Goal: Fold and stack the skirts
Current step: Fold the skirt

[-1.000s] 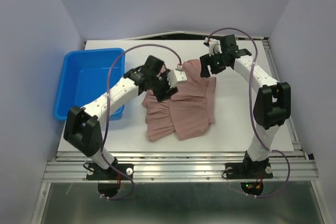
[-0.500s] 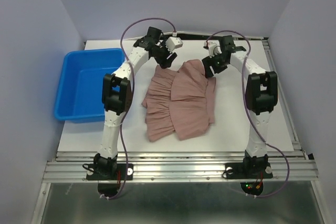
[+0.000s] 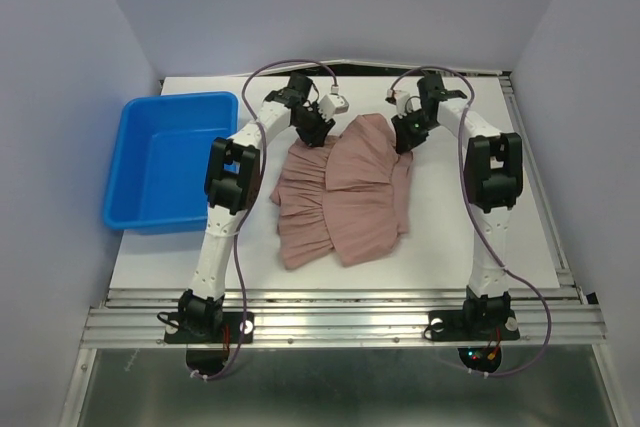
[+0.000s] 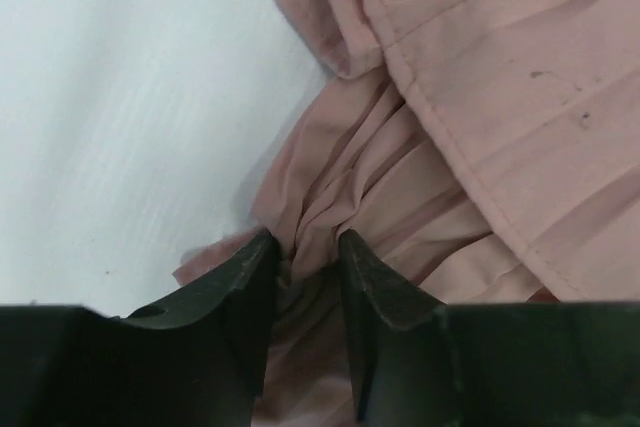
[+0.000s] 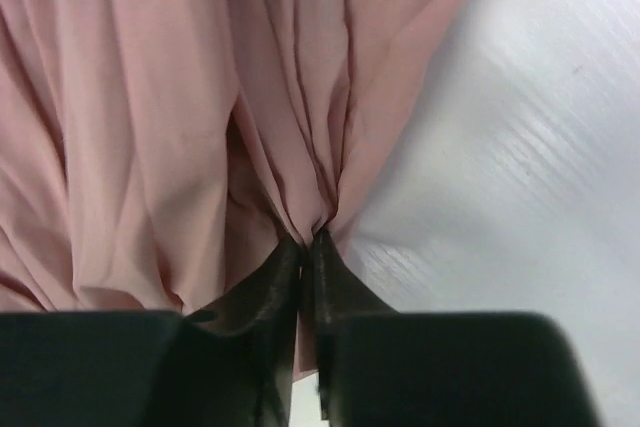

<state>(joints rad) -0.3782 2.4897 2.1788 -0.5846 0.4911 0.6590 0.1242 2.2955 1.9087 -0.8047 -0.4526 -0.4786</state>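
Bench [image 3: 500, 237], blue bin [image 3: 165, 162], and skirts [image 3: 345, 197] held at two far corners.
The skirts lie spread mid-bench, right of the bin. The right jaws pinch the far-right corner tight and the left jaws clamp a bunched far-left fold, likely to lift that edge evenly for folding.

Matt cloth skirts [image 3: 345, 192]; glossy plastic bin [image 3: 165, 162]

The skirts [image 3: 345, 197] lie on the table [image 3: 470, 237], right of the bin [image 3: 160, 167].

A robot lab test cell: plain lavender walls [image 3: 60, 67] box in a white table [image 3: 500, 237] on aluminium rails [image 3: 340, 322].
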